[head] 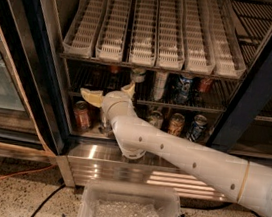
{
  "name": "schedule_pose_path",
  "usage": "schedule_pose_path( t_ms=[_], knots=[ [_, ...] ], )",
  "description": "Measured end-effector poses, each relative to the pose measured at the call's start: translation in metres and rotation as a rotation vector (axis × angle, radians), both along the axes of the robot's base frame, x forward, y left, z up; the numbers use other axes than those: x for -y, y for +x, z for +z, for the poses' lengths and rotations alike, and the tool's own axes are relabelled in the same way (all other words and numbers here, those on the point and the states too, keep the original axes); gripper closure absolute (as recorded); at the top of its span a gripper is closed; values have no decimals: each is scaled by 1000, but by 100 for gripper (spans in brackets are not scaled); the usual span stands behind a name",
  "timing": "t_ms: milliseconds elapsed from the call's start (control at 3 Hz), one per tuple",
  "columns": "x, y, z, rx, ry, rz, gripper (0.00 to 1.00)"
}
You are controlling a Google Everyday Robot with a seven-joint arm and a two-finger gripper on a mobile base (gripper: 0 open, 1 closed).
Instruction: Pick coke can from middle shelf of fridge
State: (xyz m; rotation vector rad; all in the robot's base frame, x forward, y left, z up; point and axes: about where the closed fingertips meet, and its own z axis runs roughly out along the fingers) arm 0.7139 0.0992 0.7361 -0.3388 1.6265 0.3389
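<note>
The fridge [118, 166] stands open with its ribbed steel base panel showing. The middle shelf [177, 105] is a dark wire rack holding several cans. A small red can, seemingly the coke can [113, 70], shows dimly at the shelf's left, deep in shadow. My gripper [108, 92] is at the front of this shelf, just below and in front of that can. Its cream fingers are spread apart, one pointing left [90, 95] and one pointing up [129, 88]. It holds nothing.
White slotted plastic lanes [157, 27] sit above. The middle shelf also holds a white can [159, 86], a blue can [182, 86] and another red can [205, 85]. An orange-brown can [81, 115] stands below left. A clear plastic bin [129, 213] is on the floor.
</note>
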Motion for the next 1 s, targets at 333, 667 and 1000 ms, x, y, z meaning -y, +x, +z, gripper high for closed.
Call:
schedule_pose_path(
  t_ms=[333,667,1000],
  knots=[
    [0,0,0,0,0,0,0],
    [-9,11,1,30,6,11,0],
    [-9,11,1,30,6,11,0]
  ],
)
